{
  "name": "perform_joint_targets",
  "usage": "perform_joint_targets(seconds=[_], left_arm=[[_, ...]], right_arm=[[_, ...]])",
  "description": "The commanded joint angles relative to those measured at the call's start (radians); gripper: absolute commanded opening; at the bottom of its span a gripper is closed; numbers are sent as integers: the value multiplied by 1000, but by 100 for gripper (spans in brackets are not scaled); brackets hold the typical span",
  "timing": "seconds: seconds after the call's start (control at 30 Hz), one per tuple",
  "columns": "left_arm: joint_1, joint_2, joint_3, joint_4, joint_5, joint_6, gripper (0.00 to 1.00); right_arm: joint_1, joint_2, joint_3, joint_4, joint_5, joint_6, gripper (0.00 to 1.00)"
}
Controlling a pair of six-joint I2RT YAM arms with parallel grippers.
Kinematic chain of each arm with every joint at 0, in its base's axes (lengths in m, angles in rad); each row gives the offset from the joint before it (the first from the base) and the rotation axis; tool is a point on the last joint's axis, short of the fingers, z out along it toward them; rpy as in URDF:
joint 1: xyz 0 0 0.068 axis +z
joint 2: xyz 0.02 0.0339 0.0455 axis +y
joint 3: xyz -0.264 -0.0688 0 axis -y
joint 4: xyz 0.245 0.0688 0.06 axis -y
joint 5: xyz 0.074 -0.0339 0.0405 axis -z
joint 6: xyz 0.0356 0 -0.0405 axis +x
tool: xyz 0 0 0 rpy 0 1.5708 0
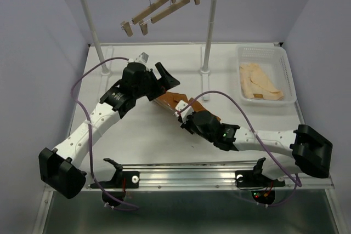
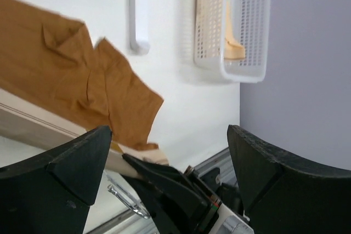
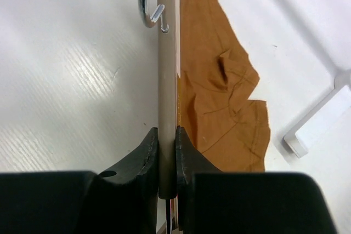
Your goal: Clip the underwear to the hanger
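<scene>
Right pincer around partly hidden hanger

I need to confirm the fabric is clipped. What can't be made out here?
Right wrist: the right pincer covers the near end of the hanger; the top edge cuts off its far end. No clip shows.
Top external: both arms hide most of the underwear.
Left wrist: past the open left pincer, the bar's end is blurred behind the right pincer.

Reaches up from the lower left toward frame centre with the left arm, left pincer spread wide. Extends the right arm leftward from the lower right, right pincer clamped on the hanger.
</scene>
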Motion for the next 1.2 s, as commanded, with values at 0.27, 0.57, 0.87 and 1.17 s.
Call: perform_joint_targets(seconds=[0.27, 0.57, 0.87, 1.17], left_arm=[[14, -50, 277, -144, -348, 110, 99], [14, -251, 138, -233, -644, 34, 99], [17, -279, 35, -204, -700, 30, 99], [20, -248, -2, -204, -691, 26, 99]], right_arm=[[-140, -41, 423, -473, 116, 281, 1], [-330, 78, 796, -652, 119, 284, 1], [-409, 317, 1198, -744, 91, 133, 1], [-522, 503, 1534, -807, 58, 135, 1]])
